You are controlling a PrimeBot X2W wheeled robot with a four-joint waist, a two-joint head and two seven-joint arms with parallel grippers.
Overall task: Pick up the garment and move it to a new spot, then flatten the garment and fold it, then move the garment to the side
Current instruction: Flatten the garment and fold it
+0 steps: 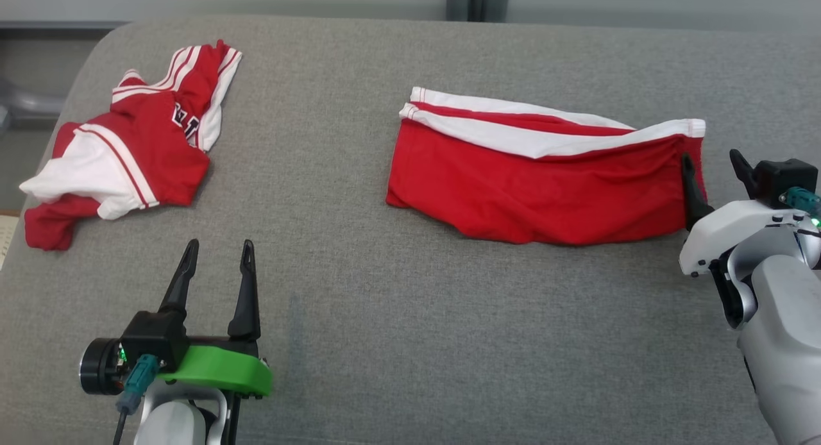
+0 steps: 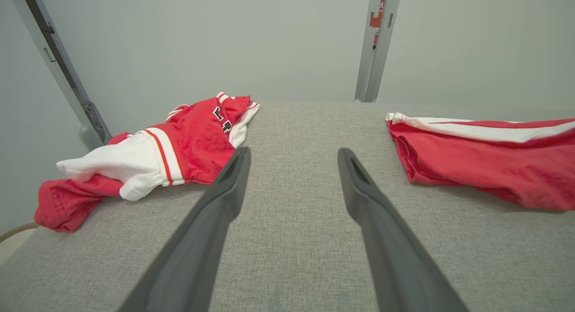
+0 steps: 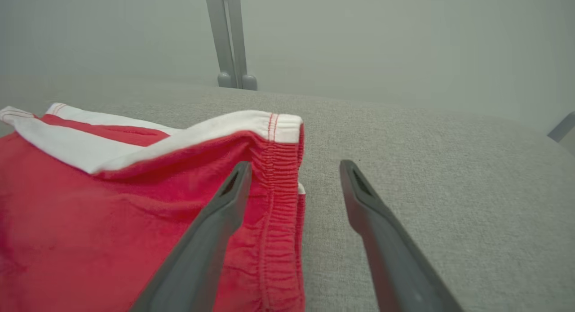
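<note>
While L claw (image 1: 219, 243) hangs spread and empty over bare bench (image 1: 397, 317) at near left, R claw (image 1: 710, 156), also spread, straddles the waistband end of the red shorts (image 1: 539, 188), lying folded w/ white trim, centre-right. Crumpled red-and-white jersey (image 1: 147, 143) lies far left, well apart.

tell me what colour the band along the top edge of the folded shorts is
White, above red fabric on the shorts; clearest in the head view.

Red shorts (image 1: 539, 188) soft matt cloth; grey surface (image 1: 397, 342) coarse woven fabric.
</note>
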